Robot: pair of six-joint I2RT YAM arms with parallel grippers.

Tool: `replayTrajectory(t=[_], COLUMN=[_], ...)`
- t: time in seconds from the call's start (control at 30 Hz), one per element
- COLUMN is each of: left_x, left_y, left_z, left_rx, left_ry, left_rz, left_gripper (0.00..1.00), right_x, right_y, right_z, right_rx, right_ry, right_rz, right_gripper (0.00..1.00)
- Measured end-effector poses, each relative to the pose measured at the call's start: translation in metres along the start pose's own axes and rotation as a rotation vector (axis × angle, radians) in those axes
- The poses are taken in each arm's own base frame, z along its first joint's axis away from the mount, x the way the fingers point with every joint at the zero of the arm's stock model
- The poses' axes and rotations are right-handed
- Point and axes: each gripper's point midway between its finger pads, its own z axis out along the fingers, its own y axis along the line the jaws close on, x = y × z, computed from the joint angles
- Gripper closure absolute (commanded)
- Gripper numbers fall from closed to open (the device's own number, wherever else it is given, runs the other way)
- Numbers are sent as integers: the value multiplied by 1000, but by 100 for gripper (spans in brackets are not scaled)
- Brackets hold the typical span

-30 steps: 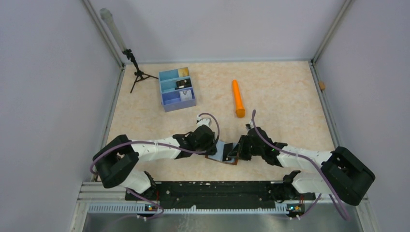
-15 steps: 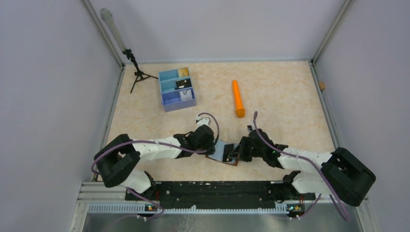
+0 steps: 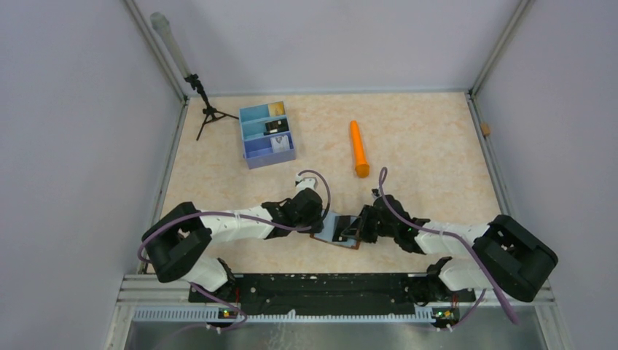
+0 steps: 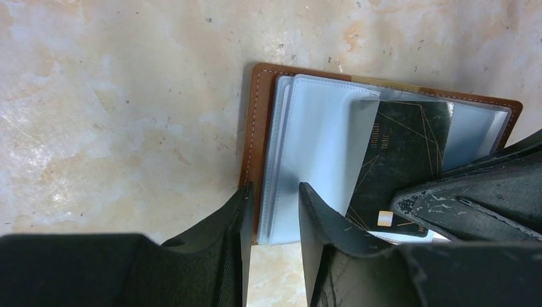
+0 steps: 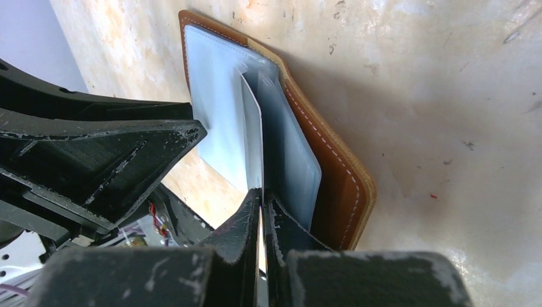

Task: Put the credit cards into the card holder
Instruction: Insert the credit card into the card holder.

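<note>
Left gripper (image 4: 275, 198) narrowed, part-open astride card holder (image 4: 254, 128) sleeves; right gripper (image 5: 262, 199) pinches 1 black card (image 4: 396, 160) (likely stiff, slick; grip long edge).

The left arm (image 3: 233, 222) and right arm (image 3: 455, 237) match: white tubular links between chunky black joint housings, a purple cable (image 3: 313, 173) looping alongside each. Their fingers (image 4: 326, 224) are matte black plastic, scuffed pale grey along the edges.

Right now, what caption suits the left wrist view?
Left gripper straddles the pale sleeves of the open card holder; right gripper holds a black card partly tucked in.
</note>
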Motion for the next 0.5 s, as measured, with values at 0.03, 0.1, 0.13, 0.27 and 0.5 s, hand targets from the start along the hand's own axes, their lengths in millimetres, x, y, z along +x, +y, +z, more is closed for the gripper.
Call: replayTrajectory(t=[0.03,0.1,0.13,0.27,0.5], left_x=[0,0,0,0,0], left_y=[0,0,0,0,1], left_z=[0,0,0,0,0], left_rx=[0,0,0,0,-1], left_ry=[0,0,0,1,4], left_rz=[0,0,-1,0,-3], left_gripper=[65,65,65,66,69], right_x=[0,0,0,0,2], right_y=[-1,-2,-2,-2,-1], right_z=[1,2,2,5,11], right_rx=[0,-3,-5,-8,-9], right_ry=[-2,-6,-7,-7,-6], right_rz=[4,11,14,20,18], right_gripper=[100,100,100,100,99])
